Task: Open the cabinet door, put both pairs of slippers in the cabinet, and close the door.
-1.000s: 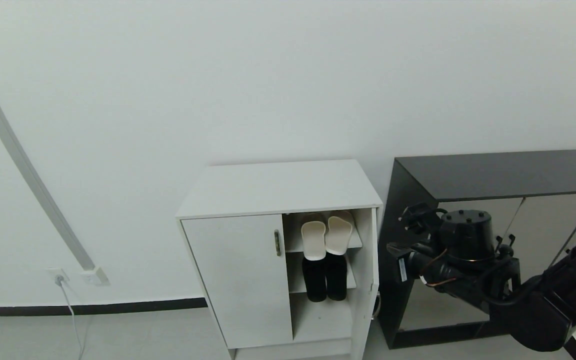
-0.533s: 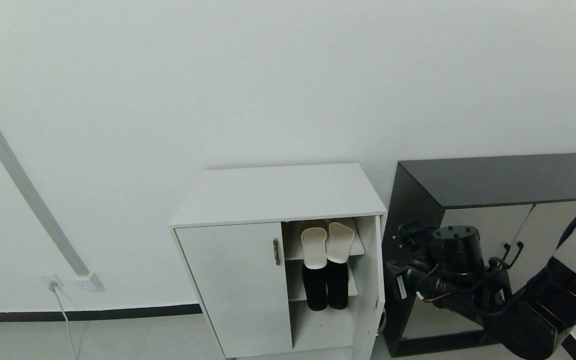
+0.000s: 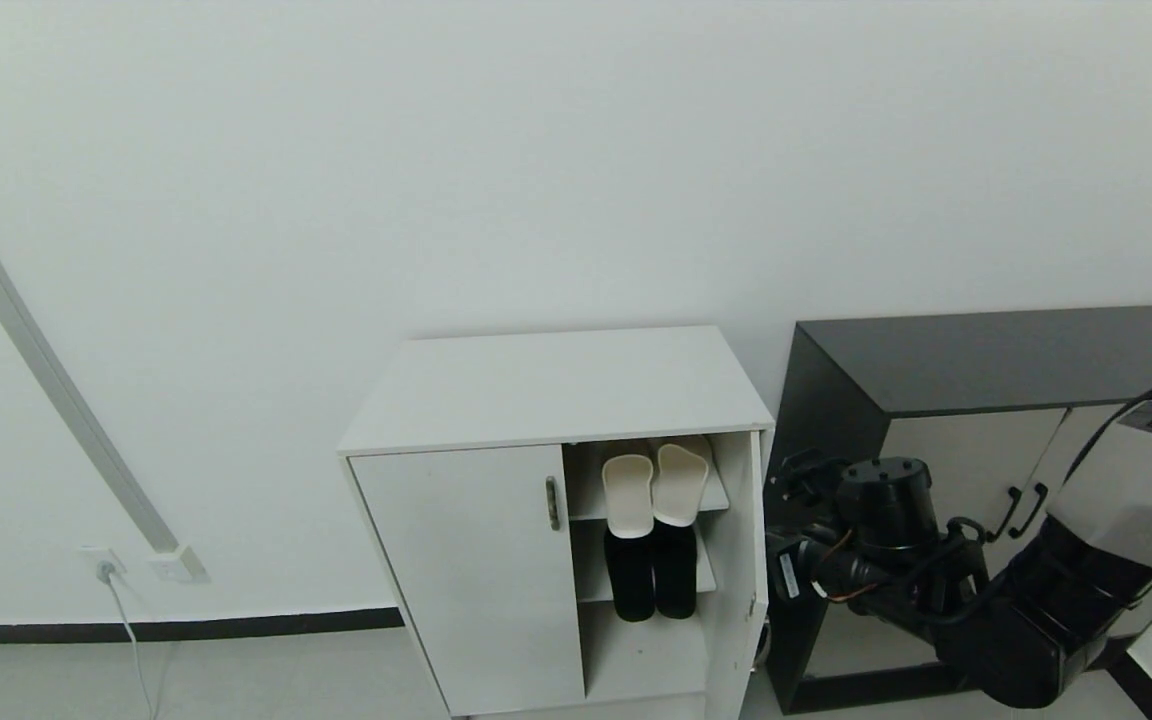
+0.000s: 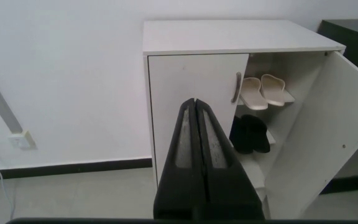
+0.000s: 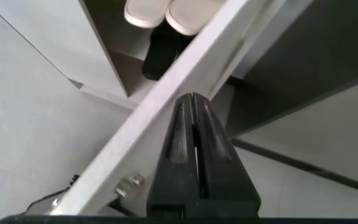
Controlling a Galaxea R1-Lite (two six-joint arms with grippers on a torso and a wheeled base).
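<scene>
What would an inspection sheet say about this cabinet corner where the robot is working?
Surface: pale floor, white cabinet standing on it against the wall.
Job's things: white slippers on the upper shelf, black slippers on the shelf below; right door open, left door shut.
Clutter: nothing seen.
Grippers: left gripper shut, facing the cabinet front; right gripper shut, beside the open door.
Cables: white cable hanging from a wall socket.
Surroundings: black cabinet to the right, slanted wall conduit.

Cabinet white; upper slippers cream; lower slippers black; neighbouring sideboard black.
</scene>
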